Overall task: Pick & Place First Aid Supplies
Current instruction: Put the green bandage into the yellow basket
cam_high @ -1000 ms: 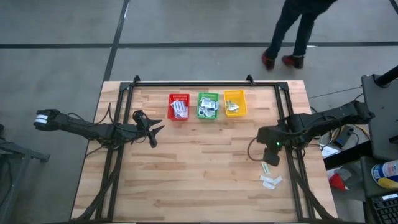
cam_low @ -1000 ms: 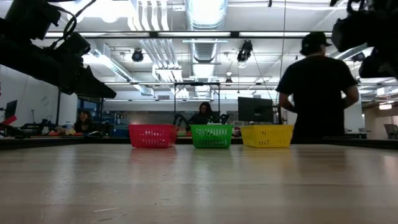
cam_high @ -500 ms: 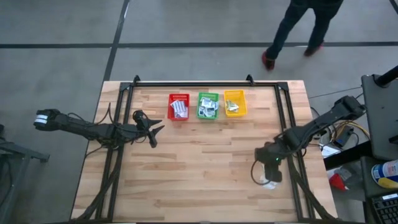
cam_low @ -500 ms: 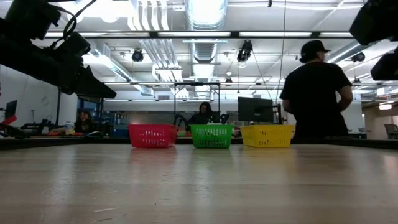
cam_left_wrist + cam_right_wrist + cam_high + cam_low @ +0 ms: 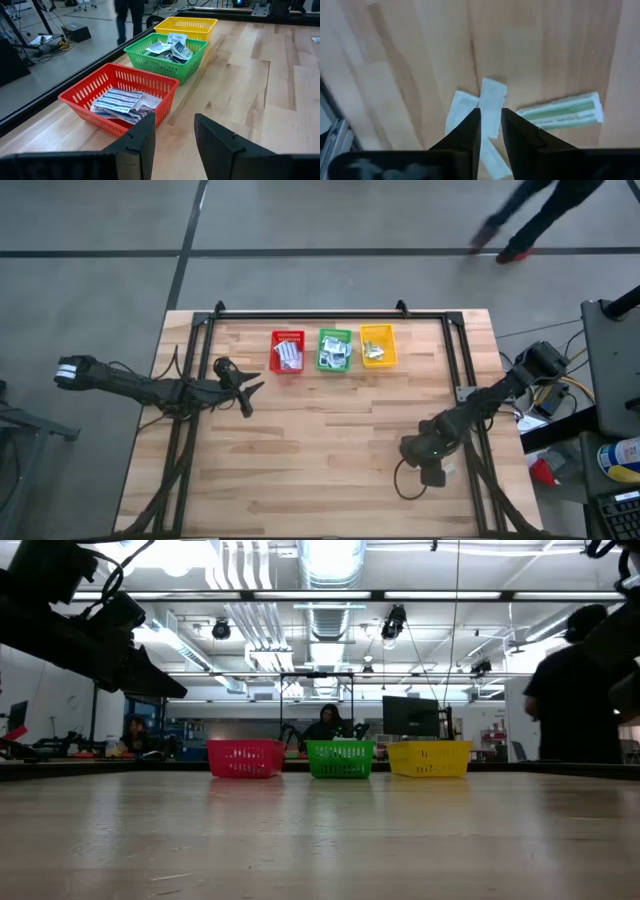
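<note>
Left pincer (image 5: 250, 388): hangs over the left part of the surface (image 5: 330, 440), just short of the baskets, fingers spread with bare wood in the gap.
Open room: the middle of the surface is bare plank from the baskets to the near edge; black frame rails run down both sides.
Red basket (image 5: 120, 95): at the far edge, leftmost of three; oblong white packets with blue stripes (image 5: 117, 100) piled inside.
Green basket (image 5: 167, 52): beside the red one; small square white-blue packets (image 5: 172, 48) heaped in it.
Yellow basket (image 5: 377, 345): rightmost; a few pale packets lie in it.
Right pincer (image 5: 490, 122): low over the near right of the surface, close to the right rail, fingers narrowly parted either side of a white packet (image 5: 492, 97).
Loose supplies: that white packet overlaps another white one; a pale green-striped strip (image 5: 560, 115) lies just beside them, flat on the wood.
</note>
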`<state>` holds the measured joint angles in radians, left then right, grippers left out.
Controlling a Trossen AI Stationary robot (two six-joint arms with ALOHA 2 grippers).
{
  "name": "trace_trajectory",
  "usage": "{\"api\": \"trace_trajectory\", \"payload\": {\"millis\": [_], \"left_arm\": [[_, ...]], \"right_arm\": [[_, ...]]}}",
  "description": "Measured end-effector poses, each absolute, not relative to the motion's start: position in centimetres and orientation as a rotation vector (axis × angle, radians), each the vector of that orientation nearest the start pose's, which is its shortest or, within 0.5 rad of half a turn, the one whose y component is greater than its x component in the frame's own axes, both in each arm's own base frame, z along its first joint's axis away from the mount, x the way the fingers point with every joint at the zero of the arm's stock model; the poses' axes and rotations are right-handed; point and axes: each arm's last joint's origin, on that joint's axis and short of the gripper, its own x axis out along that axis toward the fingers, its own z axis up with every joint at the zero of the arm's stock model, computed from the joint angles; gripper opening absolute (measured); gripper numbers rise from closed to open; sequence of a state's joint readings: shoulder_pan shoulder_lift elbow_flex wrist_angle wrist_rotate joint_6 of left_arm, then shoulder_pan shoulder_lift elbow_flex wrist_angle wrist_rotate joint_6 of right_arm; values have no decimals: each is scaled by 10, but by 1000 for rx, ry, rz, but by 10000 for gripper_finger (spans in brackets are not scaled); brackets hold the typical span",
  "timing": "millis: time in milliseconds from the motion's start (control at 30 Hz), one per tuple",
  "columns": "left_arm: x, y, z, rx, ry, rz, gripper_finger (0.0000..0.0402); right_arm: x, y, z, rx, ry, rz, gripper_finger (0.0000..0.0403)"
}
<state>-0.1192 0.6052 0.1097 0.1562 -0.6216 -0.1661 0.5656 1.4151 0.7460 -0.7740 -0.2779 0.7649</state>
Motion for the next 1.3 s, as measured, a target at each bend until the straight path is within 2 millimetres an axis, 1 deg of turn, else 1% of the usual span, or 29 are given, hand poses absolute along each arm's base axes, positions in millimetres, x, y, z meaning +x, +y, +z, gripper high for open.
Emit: {"api": "trace_trajectory", "payload": {"millis": [167,367,500,600,767,967,1300], "left_arm": [[134,1,160,-37,277,519,133],[134,1,160,-38,277,518,133],[134,1,160,-38,278,517,133],[134,1,160,-37,278,517,133],[134,1,160,-38,278,514,133],[134,1,160,-38,279,512,133],[134,1,160,-39,278,512,133]], "right_arm": [[184,126,157,404,1654,34,98],[184,126,156,430,1646,-19,139],[183,125,154,437,1647,-28,166],[181,125,151,431,1640,-11,179],[181,128,144,435,1594,29,182],[174,125,137,426,1593,-29,174],[175,124,134,432,1560,-55,163]]}}
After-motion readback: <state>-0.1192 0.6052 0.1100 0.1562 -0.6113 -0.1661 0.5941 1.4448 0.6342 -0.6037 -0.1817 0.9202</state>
